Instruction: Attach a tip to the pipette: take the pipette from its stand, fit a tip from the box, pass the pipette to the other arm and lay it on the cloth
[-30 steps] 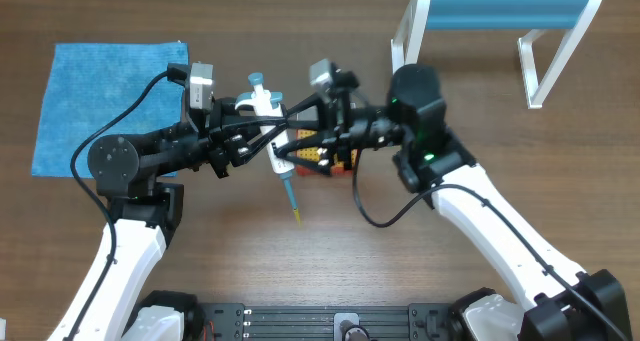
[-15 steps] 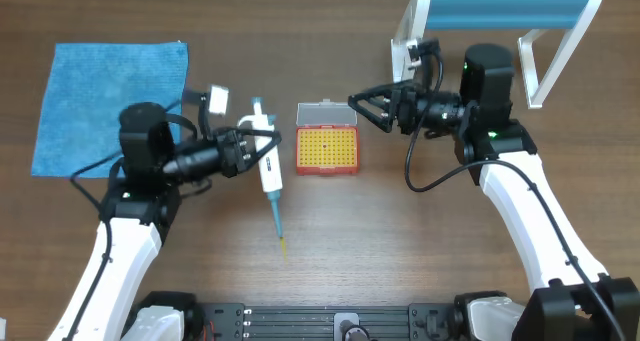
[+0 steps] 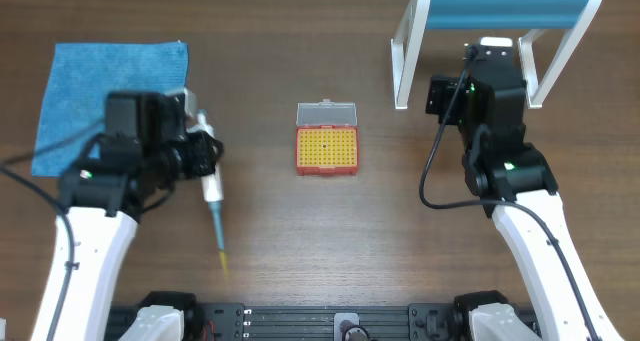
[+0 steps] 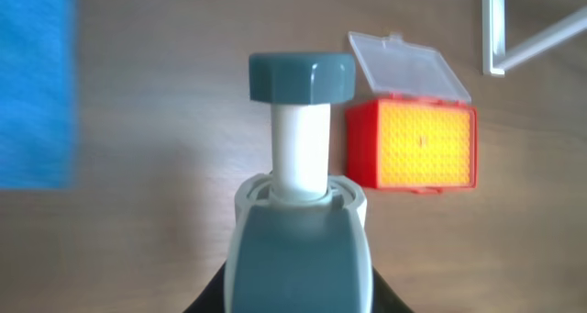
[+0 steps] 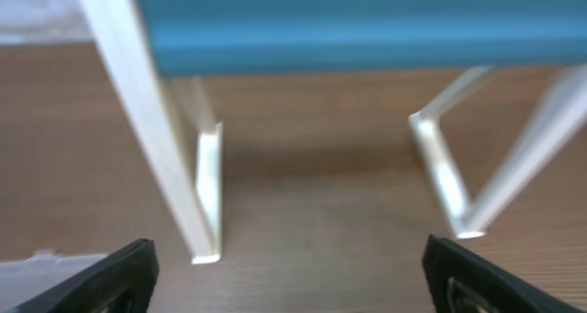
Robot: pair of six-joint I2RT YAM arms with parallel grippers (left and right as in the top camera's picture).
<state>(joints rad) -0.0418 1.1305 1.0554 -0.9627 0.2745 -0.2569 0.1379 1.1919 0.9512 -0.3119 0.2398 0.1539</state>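
The white and grey-blue pipette (image 3: pixel 211 186) with a yellow tip (image 3: pixel 222 262) on its end hangs over bare table just right of the blue cloth (image 3: pixel 110 91). My left gripper (image 3: pixel 197 157) is shut on its body. In the left wrist view the pipette's plunger knob (image 4: pixel 301 77) stands up close, with the red tip box (image 4: pixel 413 146) behind it. The tip box (image 3: pixel 326 147) sits mid-table with its clear lid open. My right gripper (image 5: pixel 292 278) is open and holds nothing, close in front of the white and blue stand (image 5: pixel 367 28).
The stand (image 3: pixel 500 11) is at the back right, its white legs (image 5: pixel 206 189) resting on the wooden table. The right arm (image 3: pixel 488 96) is drawn back in front of it. The cloth lies flat at the back left.
The right gripper let go of the pipette and swung right, back to the stand. The left arm carried the pipette left, away from the tip box and nearer the cloth.
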